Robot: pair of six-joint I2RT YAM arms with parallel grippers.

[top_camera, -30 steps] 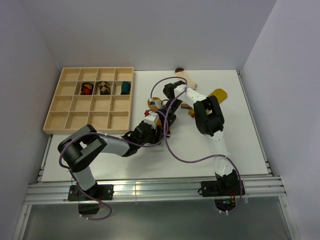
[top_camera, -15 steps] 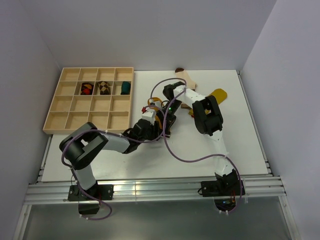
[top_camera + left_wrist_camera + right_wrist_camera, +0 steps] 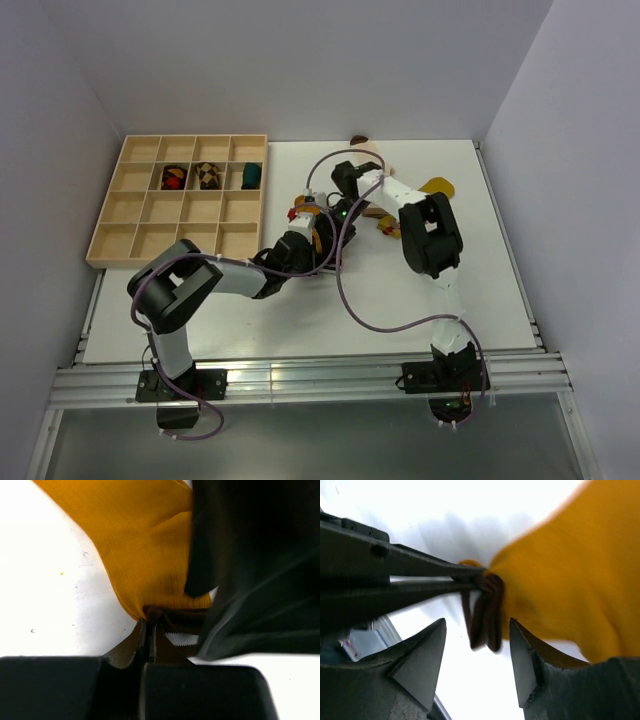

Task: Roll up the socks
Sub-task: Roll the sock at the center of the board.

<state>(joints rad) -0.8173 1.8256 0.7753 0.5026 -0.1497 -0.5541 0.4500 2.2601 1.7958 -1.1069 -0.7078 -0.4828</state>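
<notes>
A mustard-orange sock (image 3: 145,545) lies on the white table, mostly hidden under both arms in the top view. My left gripper (image 3: 150,625) is shut on the sock's dark cuff edge (image 3: 485,615), with a white stripe showing beside it. My right gripper (image 3: 477,630) stands open, its fingertips (image 3: 432,645) on either side of the hanging cuff and not touching it. Both grippers meet near the table's centre, the left gripper (image 3: 308,222) just below-left of the right gripper (image 3: 340,203). A cream sock (image 3: 372,152) lies at the back. A yellow sock (image 3: 438,186) lies behind the right arm.
A wooden compartment tray (image 3: 140,215) sits at the back left. It holds a red-and-dark bundle (image 3: 173,177), a brown-checkered bundle (image 3: 207,176) and a teal bundle (image 3: 250,176). The right arm's black body (image 3: 250,570) crowds the left wrist view. Purple cables loop over the table.
My left gripper closed onto the cuff. My right gripper opened and let the cuff go. The left arm pushed slightly toward the back.
</notes>
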